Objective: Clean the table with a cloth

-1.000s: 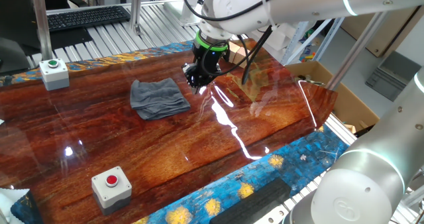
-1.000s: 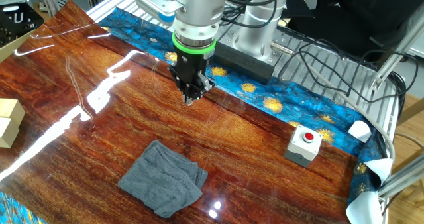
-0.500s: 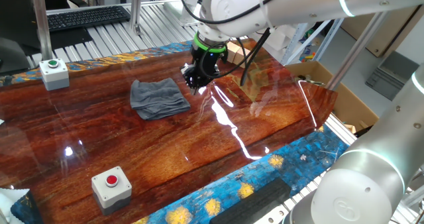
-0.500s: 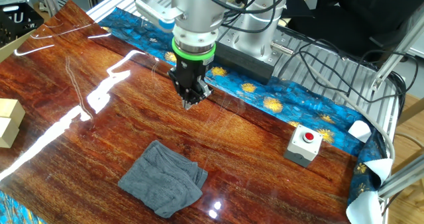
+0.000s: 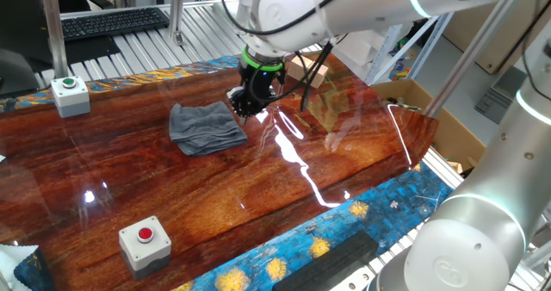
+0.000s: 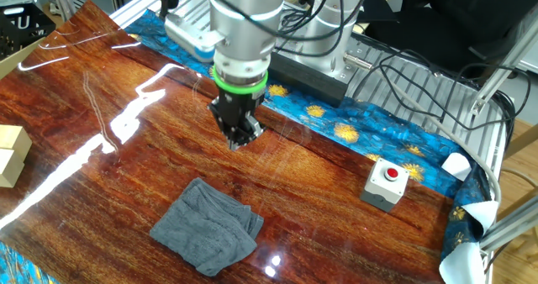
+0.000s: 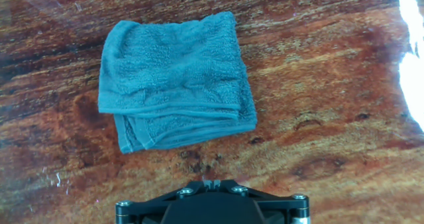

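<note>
The dark grey cloth (image 5: 205, 127) lies folded and wrinkled on the glossy reddish-brown table (image 5: 258, 188). It also shows in the other fixed view (image 6: 206, 227) and fills the upper left of the hand view (image 7: 173, 78). My gripper (image 5: 240, 110) hangs above the table just beside the cloth's right edge, apart from it. Its fingers are pressed together and hold nothing. In the other fixed view the gripper (image 6: 238, 141) hovers over bare wood behind the cloth. In the hand view the closed gripper (image 7: 209, 183) shows at the bottom edge, below the cloth.
A grey box with a green button (image 5: 69, 95) stands at the far left edge. A grey box with a red button (image 5: 144, 242) stands near the front edge. Pale wooden blocks (image 6: 10, 154) sit at one end. A cardboard box (image 5: 413, 102) stands beyond the table's right end.
My gripper has moved slightly lower and a little sideways and now hangs close beside the cloth. The cloth has not moved. The fingers stay together.
</note>
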